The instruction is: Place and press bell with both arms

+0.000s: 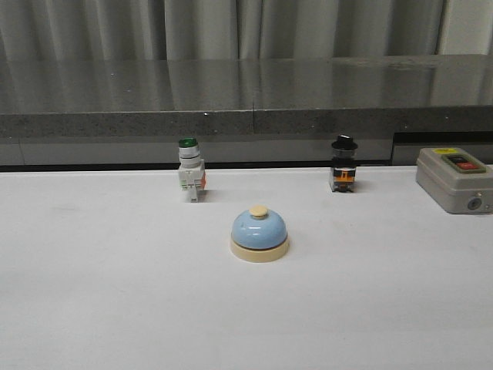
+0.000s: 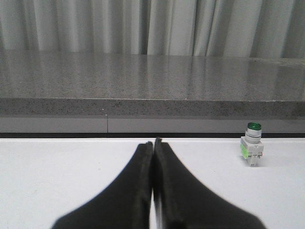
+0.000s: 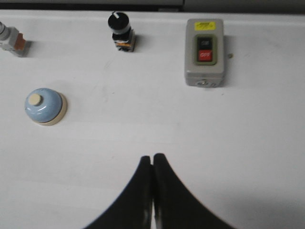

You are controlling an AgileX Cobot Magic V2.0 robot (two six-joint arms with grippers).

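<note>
You have the bell (image 1: 259, 233) standing upright on the white table (image 1: 108, 308), near its middle, in front of and between the green-capped switch (image 1: 190, 179) and the black-capped switch (image 1: 343, 164), touching neither. A grey switch box (image 1: 454, 179) sits at the right edge. Your left gripper (image 2: 153, 143) and right gripper (image 3: 152, 157) both have fingers pressed together, holding nothing, well apart from the bell.

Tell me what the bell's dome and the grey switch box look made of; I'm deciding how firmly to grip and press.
The bell: its light-blue dome looks like painted metal or glossy plastic, given the soft highlight on it; the cream base and knob look like matte plastic. I can't settle which. The grey switch box: dull, even grey with rounded corners, probably moulded plastic, possibly painted metal.
</note>
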